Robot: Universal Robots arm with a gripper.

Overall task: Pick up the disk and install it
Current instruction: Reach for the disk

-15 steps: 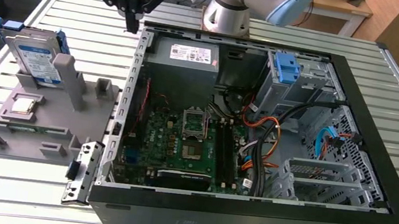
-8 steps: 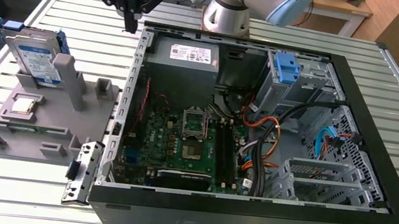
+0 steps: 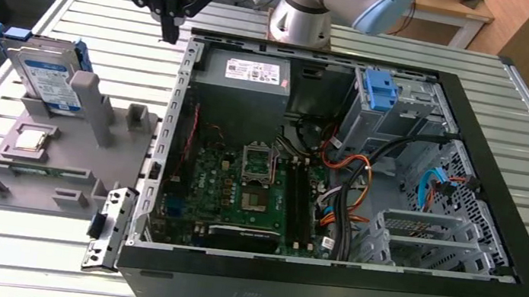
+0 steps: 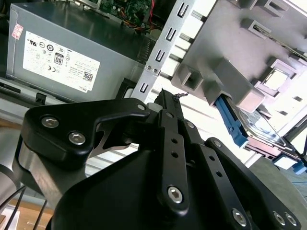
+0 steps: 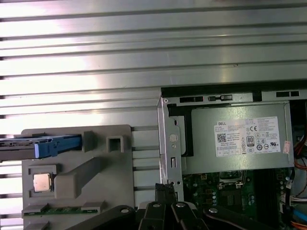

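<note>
1. Exterior view: a slatted metal bench (image 3: 13, 269) is carrying everything, and its flat ridges are giving the case and the holder a steady footing.
2. An open computer case (image 3: 497, 248) is lying on its side with the cover off, so its boards and bays are facing upward and a tool coming from above is getting clear access.
3. A grey holder block (image 3: 76, 177) is sitting just beside the case, on the exterior view's left, apparently keeping loose parts in fixed spots.
4. The power supply (image 3: 253, 74) is occupying the case corner nearest the hand, and a lone blue bracket (image 3: 381, 91) is standing in the drive cage at the far corner.
5. The disk (image 3: 48, 82) is standing on edge in a slot of the holder, with its blue carrier framing it and its label facing sideways. I judge that this upright pose is leaving its upper edge free for a grasp from above. Nothing is touching it, and it is resting well apart from the hand.
6. The hand (image 3: 170, 28) is hanging above the bench, just outside the case's corner, between case and holder. Its fingers are pressing together into a narrow point and are holding nothing.
7. A small square chip (image 3: 32, 139) is lying flat in a recess of the holder, near the disk.
</note>
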